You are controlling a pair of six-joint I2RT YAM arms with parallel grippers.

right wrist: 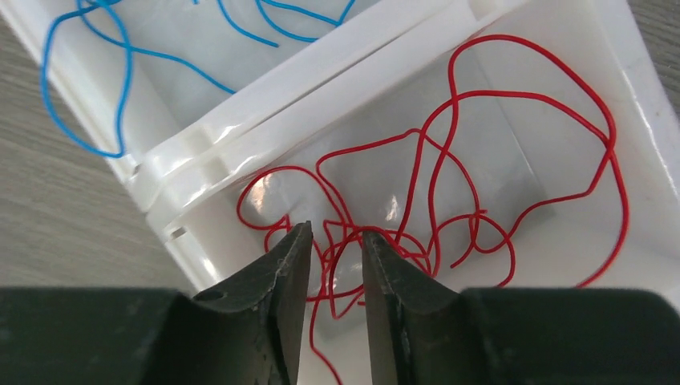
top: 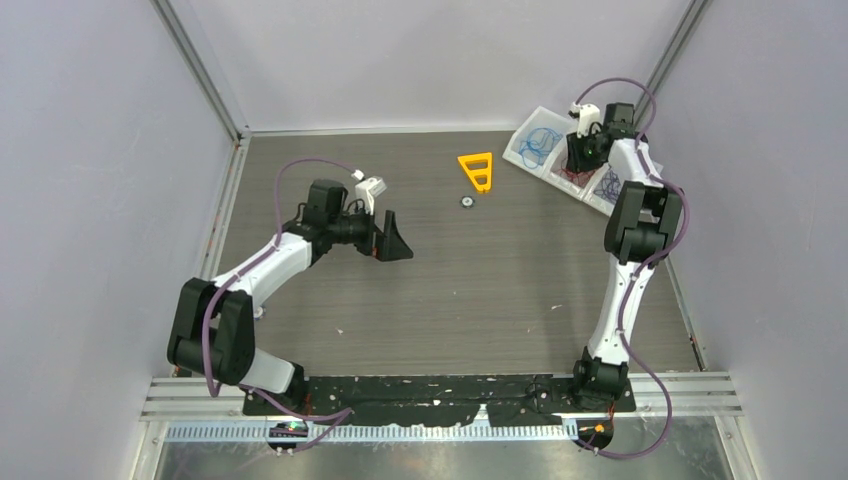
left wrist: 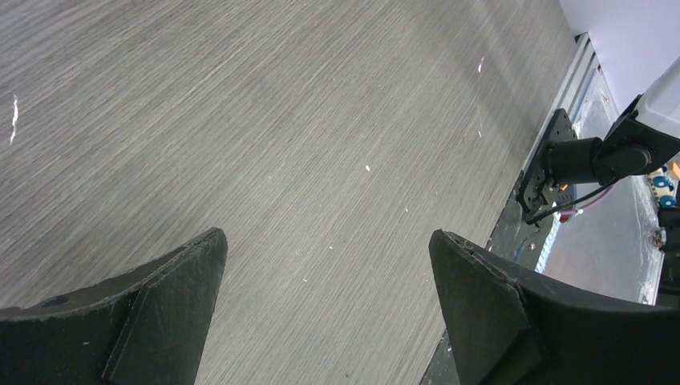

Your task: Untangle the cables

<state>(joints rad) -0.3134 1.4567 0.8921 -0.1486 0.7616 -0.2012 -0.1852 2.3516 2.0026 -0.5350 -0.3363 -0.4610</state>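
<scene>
right pincer [right wrist: 334, 234] narrow, nothing clamped, judged just letting go of the red wire | red wires [right wrist: 417, 184] under its tips in tray [right wrist: 641, 88] | blue wires [right wrist: 124, 96] beyond, sorted apart | left pincer [left wrist: 327, 235] wide, idle over table [left wrist: 321, 120]

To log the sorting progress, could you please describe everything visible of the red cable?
The red cable is a very thin, glossy wire lying in loose, crossing loops on the floor of a white tray, bunched into a small clump at one side. The right gripper hangs over that clump, jaws narrowly apart, strands showing between them; contact cannot be told. The blue cable lies beyond the tray's wall, apart.
</scene>
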